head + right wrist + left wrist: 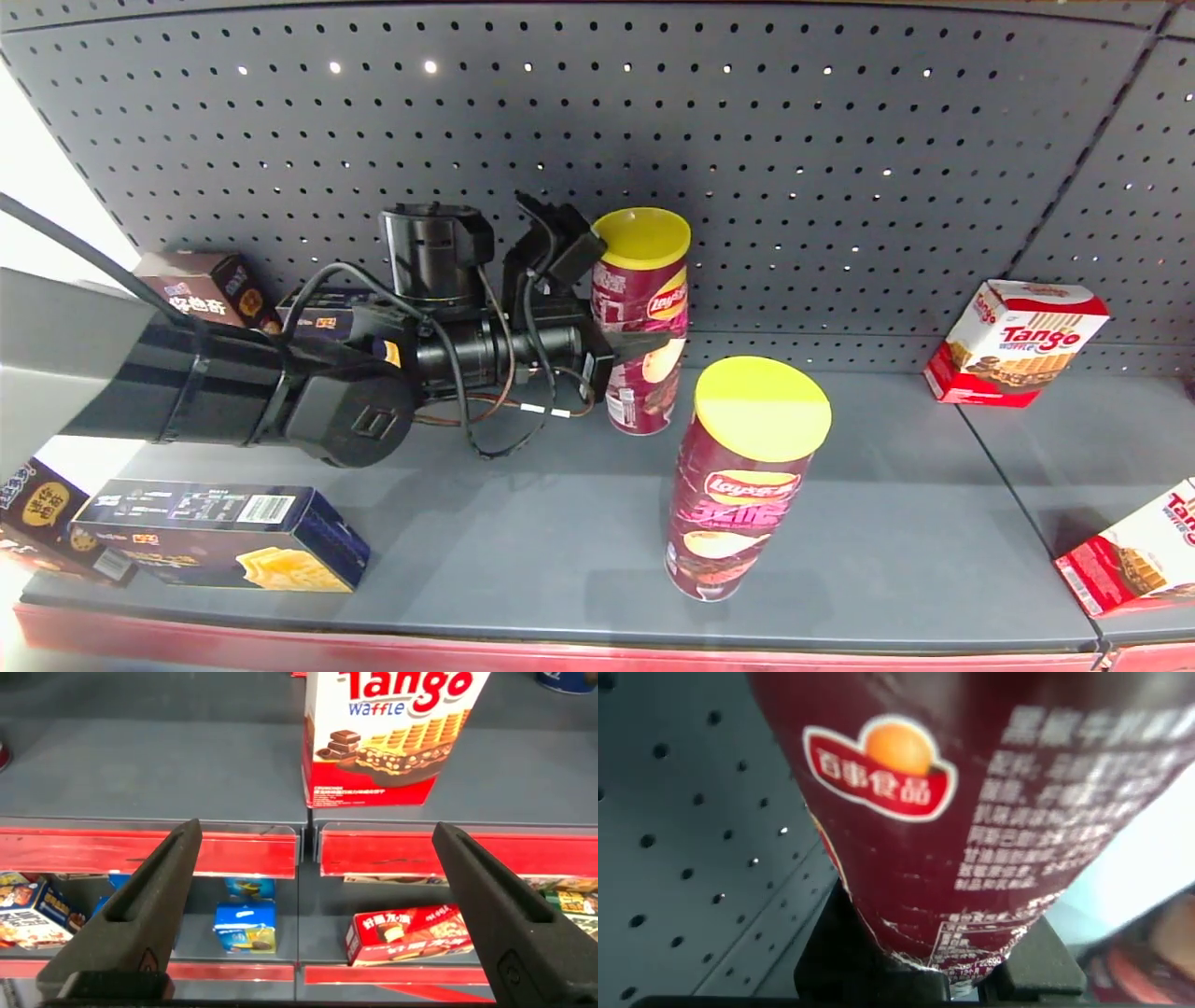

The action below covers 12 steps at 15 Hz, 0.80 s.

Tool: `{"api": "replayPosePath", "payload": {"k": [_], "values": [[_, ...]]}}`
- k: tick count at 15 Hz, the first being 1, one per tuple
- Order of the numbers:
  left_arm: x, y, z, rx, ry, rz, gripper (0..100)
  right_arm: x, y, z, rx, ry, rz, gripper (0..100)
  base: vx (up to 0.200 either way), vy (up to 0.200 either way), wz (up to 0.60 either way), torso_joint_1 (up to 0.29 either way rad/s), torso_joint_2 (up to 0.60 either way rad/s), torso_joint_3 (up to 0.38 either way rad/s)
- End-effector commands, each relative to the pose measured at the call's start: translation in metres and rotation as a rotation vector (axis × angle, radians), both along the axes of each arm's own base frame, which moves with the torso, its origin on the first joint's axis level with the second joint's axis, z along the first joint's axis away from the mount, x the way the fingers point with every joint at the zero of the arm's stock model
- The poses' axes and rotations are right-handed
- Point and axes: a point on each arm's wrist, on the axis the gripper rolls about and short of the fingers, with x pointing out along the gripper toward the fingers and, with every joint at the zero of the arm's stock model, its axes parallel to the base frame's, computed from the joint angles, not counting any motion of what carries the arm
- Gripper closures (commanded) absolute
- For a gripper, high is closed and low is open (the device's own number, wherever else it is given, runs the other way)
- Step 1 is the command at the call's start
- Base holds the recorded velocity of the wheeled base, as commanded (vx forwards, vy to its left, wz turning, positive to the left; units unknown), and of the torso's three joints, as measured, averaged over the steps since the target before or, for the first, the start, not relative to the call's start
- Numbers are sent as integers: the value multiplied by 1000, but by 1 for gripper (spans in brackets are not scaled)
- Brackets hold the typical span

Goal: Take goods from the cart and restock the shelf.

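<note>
Blue box (224, 537) lay at the shelf (896, 523) front, far left. Left gripper (644, 345) was clamped on an upright chip can (644, 280), close to the pegboard (840, 140) at the back. Second can (742, 476) stood free nearer the front, apart from the first. Waffle box (1013, 343) sat back right. Right gripper (316, 829) was spread wide, holding nothing.

Cam layout: one wide from the head, two tight from the wrists.

Head: looks forward and down from above onto the shelf (896, 523) and pegboard back (794, 121), mid range. Left wrist: jammed right against the chip can (971, 812) clamped in the left hand (644, 347), facing the pegboard; shares that can and pegboard with head. Right wrist: looks out between the spread fingers of the right hand (316, 829) at a red shelf edge (149, 849), a wafer box (388, 728) and lower shelves (252, 943); overlap with head unclear.
</note>
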Motion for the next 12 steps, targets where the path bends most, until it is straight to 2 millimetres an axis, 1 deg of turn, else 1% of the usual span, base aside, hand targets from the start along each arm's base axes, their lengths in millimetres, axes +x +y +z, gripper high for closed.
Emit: {"api": "replayPosePath", "payload": {"k": [1,4,7,8,9,12], "values": [[12,-3,-8,5,6,6,100,0,0,0,0,0,0,0,0,0,0,0,0,0],[20,-7,-13,21,-23,4,100,0,0,0,-2,0,0,0,0,0,0,0,0,0],[23,-9,-23,42,-26,-1,100,0,0,0,0,0,0,0,0,0,0,0,0,0],[23,-9,-23,42,-26,-1,100,0,0,0,0,0,0,0,0,0,0,0,0,0],[23,-9,-26,56,-30,-2,0,0,0,0,0,0,0,0,0,0,0,0,0,0],[18,-5,-26,61,-13,14,0,0,0,0,0,0,0,0,0,0,0,0,0,0]]}}
